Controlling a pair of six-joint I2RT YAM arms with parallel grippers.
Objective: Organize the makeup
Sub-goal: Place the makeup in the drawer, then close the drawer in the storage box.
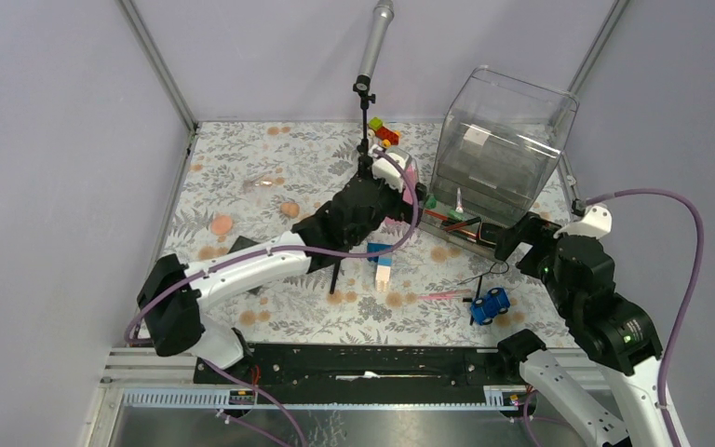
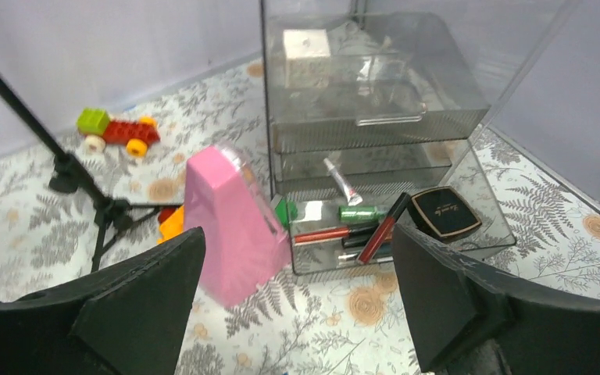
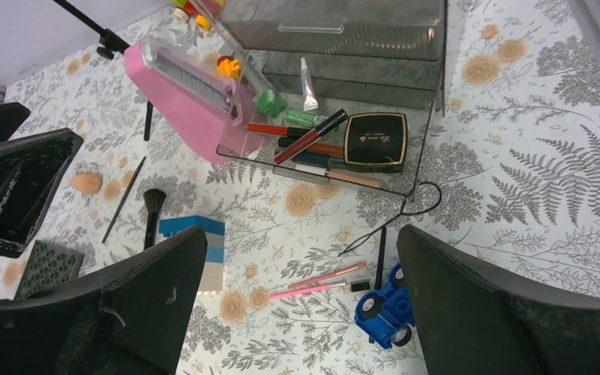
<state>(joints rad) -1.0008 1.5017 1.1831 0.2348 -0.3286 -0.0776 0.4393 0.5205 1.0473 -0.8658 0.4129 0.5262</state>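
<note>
A clear drawer organizer (image 1: pixel 503 140) stands at the back right. Its open bottom tray (image 3: pixel 406 183) holds a black square compact (image 3: pixel 375 139), red pencils (image 3: pixel 310 137) and a green tube (image 2: pixel 362 212). Two pink pencils (image 3: pixel 324 281) lie on the table near the blue car. A black-handled brush (image 3: pixel 153 211), a thin black pencil (image 3: pixel 123 199), a peach sponge (image 3: pixel 87 182) and a flat dark square (image 3: pixel 47 266) lie to the left. My left gripper (image 2: pixel 297 234) is open and empty, just before the tray. My right gripper (image 3: pixel 301 234) is open and empty high up near the tray's right end.
A tall pink cone-shaped object (image 2: pixel 230 223) leans against the tray's left side. A black tripod stand (image 1: pixel 365 121) and toy blocks (image 1: pixel 384 133) are at the back. A blue toy car (image 1: pixel 490 304), a blue-white block (image 1: pixel 382 263) and a black wire loop (image 3: pixel 406 211) lie near the front.
</note>
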